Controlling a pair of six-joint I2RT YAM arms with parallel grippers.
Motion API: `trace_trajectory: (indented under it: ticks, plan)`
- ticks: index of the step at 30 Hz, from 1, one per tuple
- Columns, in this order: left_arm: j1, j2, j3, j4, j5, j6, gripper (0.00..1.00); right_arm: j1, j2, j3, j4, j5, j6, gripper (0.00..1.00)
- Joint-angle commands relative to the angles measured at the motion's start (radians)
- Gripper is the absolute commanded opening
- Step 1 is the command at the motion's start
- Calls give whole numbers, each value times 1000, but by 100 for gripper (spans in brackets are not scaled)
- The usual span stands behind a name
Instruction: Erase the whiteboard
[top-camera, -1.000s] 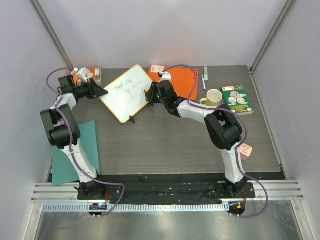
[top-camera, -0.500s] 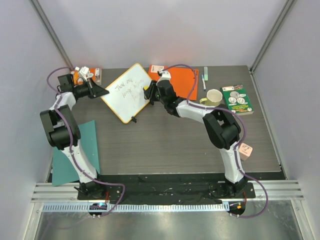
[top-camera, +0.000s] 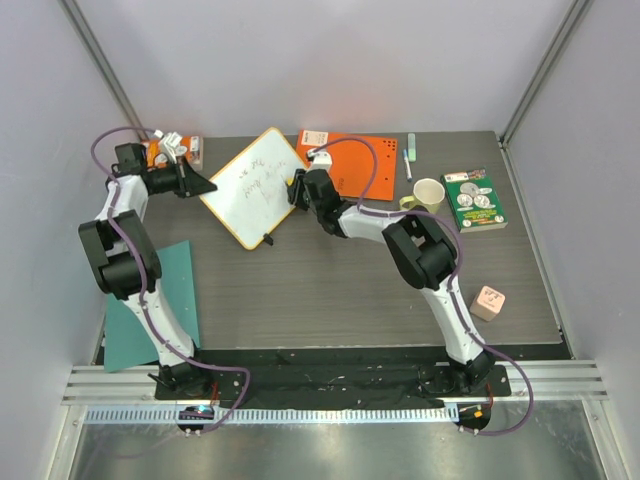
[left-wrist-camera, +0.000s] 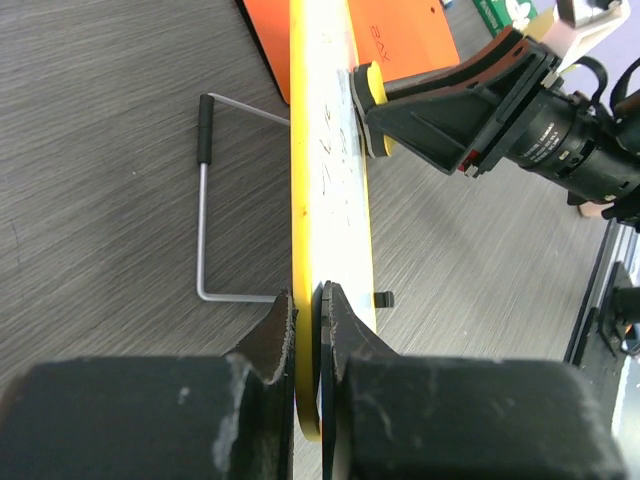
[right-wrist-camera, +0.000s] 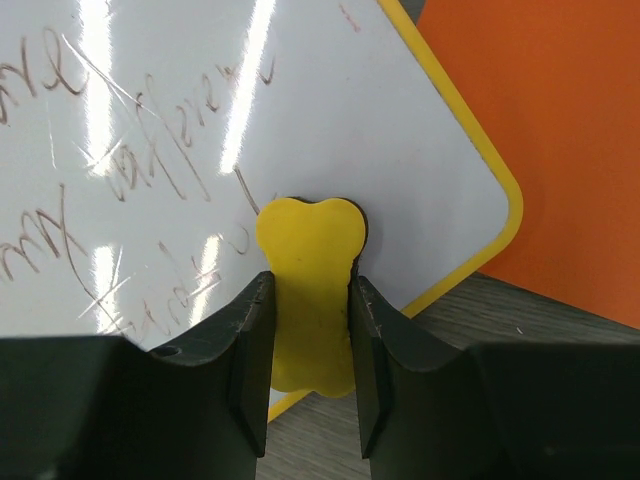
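On the left, my left tool (left-wrist-camera: 308, 300) is clamped on the yellow rim of the whiteboard (top-camera: 255, 185), pinching only a thin strip of one edge. The board sits at the back left of the bench (top-camera: 330, 280), turned like a diamond. From the left wrist view it seems propped up on a wire stand (left-wrist-camera: 203, 220), though I can't tell how firmly the stand is seated.

My worry is that narrow pinch. If the wipe presses hard, the board could pivot or slide out of the left tool, or fold back on its stand. Handwriting covers most of the white face, so I judge most of the wiping is left to do.

Further right, my right tool (top-camera: 300, 188) is closed on a yellow bone-shaped eraser (right-wrist-camera: 308, 240), its fingers squeezing the narrow waist. The eraser's face is against the board, near the right-hand corner and just inside the rim, with the strokes of writing spreading off to its left. A stroke that drifts rightward would run off the corner onto the orange sheet (top-camera: 365, 165) just beside it, and could catch the rim and twist the eraser between the fingers.
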Motion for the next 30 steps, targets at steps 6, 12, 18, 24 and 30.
trace_trajectory:
  ticks: [6,12,18,24,30]
  plan:
    - [-61,12,23,-150,-144,227,0,95,22,103,126,118,-120,1]
    - [-95,1,14,-118,-186,162,0,141,90,203,78,103,-129,1]
    - [-98,-2,2,-57,-187,58,0,188,157,289,39,190,-169,1]
    - [-98,-18,-5,-55,-198,46,0,143,134,249,31,363,-120,1]
    - [-98,-24,9,-73,-196,50,0,73,116,197,-17,359,-30,1]
